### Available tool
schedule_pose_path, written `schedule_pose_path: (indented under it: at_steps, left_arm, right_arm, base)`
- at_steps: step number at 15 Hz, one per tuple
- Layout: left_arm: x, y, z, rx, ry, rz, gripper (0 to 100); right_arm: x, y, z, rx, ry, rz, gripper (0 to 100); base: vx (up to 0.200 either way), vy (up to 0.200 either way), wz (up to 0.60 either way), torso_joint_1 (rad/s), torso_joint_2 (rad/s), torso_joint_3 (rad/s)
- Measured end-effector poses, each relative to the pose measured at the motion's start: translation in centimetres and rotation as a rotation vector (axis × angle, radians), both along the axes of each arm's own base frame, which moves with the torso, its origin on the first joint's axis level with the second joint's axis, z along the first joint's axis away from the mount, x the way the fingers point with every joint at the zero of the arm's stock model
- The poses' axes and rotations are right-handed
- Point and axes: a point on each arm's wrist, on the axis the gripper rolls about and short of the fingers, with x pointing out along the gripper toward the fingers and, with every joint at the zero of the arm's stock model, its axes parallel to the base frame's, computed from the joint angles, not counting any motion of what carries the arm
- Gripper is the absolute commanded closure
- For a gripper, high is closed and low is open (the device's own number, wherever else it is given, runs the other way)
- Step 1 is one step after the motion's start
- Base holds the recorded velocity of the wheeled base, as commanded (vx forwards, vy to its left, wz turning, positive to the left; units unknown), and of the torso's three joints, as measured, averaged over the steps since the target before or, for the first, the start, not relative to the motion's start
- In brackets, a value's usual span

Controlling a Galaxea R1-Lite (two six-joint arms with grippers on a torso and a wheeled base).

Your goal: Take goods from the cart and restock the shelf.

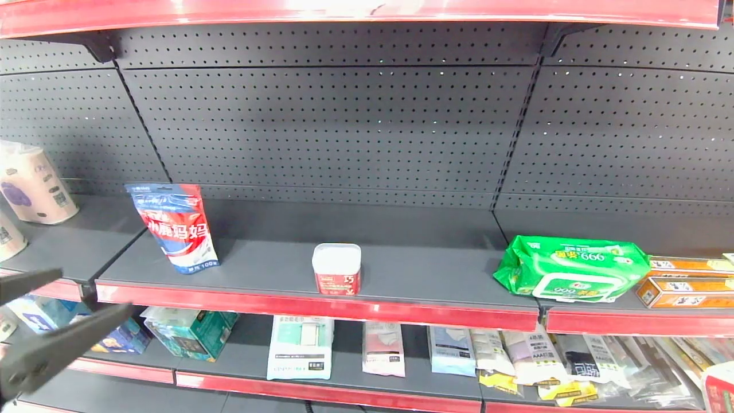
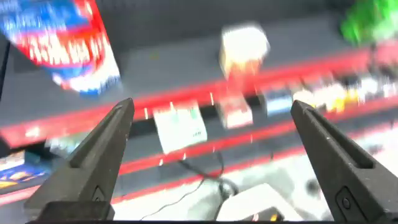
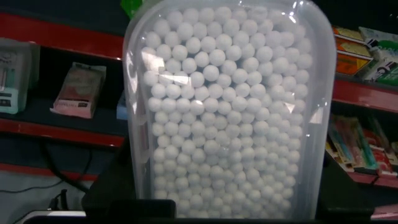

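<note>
A clear tub [image 3: 230, 106] of white beads hid most of the right gripper [image 3: 230, 199] clamping it; the left gripper [image 2: 212, 104] gaped wide, shelf [image 2: 174, 56] blurred behind.

The pouch [image 1: 175, 226] bears large white characters across its red band, and a small line ending in digits near its foot. The tub [image 1: 336, 268] has white characters on its red label, mostly too small to make out. The green pack [image 1: 570, 268] shows a three-digit number, upside down and printed twice. The orange boxes [image 1: 685, 275], the roll [image 1: 34, 183] and the white pack [image 1: 300, 347] carry print too fine to read.
</note>
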Motion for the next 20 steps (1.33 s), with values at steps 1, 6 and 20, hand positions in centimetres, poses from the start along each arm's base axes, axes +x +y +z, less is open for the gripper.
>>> schedule_pose_path:
  at_steps: [1,6,20]
  left_arm:
    - [-2.4,0.6,-1.1,0.022,0.008,-0.019,0]
    - [-10.3,2.9,-6.1,0.071,-0.02,-0.048,0]
    - [-12.7,3.0,-9.6,0.04,-0.151,0.248,0]
  right_arm:
    - [0.6,-0.1,1.2,0.008,0.008,0.006,100]
    - [4.7,-0.9,7.7,0.024,0.03,0.073,100]
    - [5.5,-1.0,7.8,0.016,0.065,0.09,100]
  base:
    - [0.0,0.0,0.0,0.0,0.0,0.0]
    - [0.0,0.0,0.0,0.0,0.0,0.0]
    - [0.0,0.0,0.0,0.0,0.0,0.0]
